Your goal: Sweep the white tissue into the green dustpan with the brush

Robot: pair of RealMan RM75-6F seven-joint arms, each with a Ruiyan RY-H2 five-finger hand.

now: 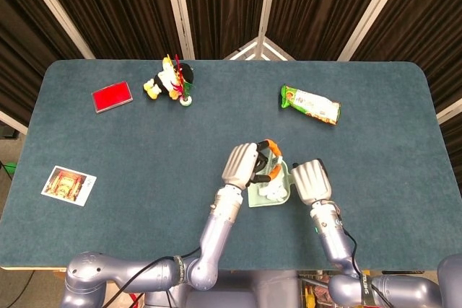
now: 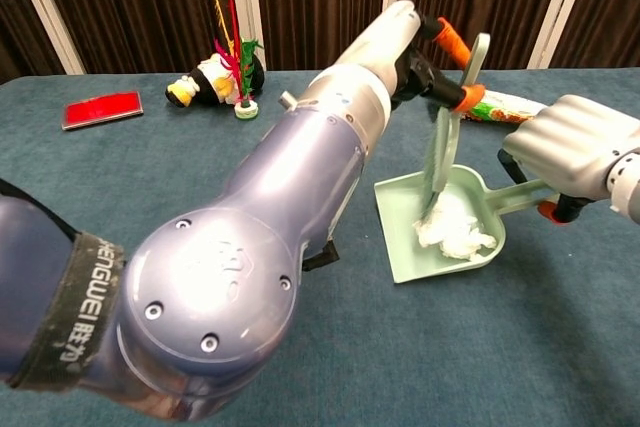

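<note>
Chest view: left hand (image 2: 405, 32) gripping brush (image 2: 443, 152), right hand (image 2: 575, 157) gripping dustpan (image 2: 400, 237), snack packet (image 2: 505, 107) behind.

Head view looks straight down; chest view low (both share the table (image 1: 108, 178)).

Pale green dustpan (image 2: 400, 235); white tissue (image 2: 455, 228); green brush (image 2: 442, 147), orange-tipped fingers (image 2: 452, 44); teal table (image 2: 300, 347); snack packet (image 1: 310, 104) seemingly green-orange.

One brush (image 2: 445, 152), one green dustpan (image 2: 400, 237) and one white tissue (image 2: 455, 227). One red card (image 1: 112, 97), one picture card (image 1: 68, 185), one snack packet (image 1: 310, 103), one plush toy (image 1: 171, 81). Two hands: left hand (image 1: 242, 166), right hand (image 1: 311, 181).
</note>
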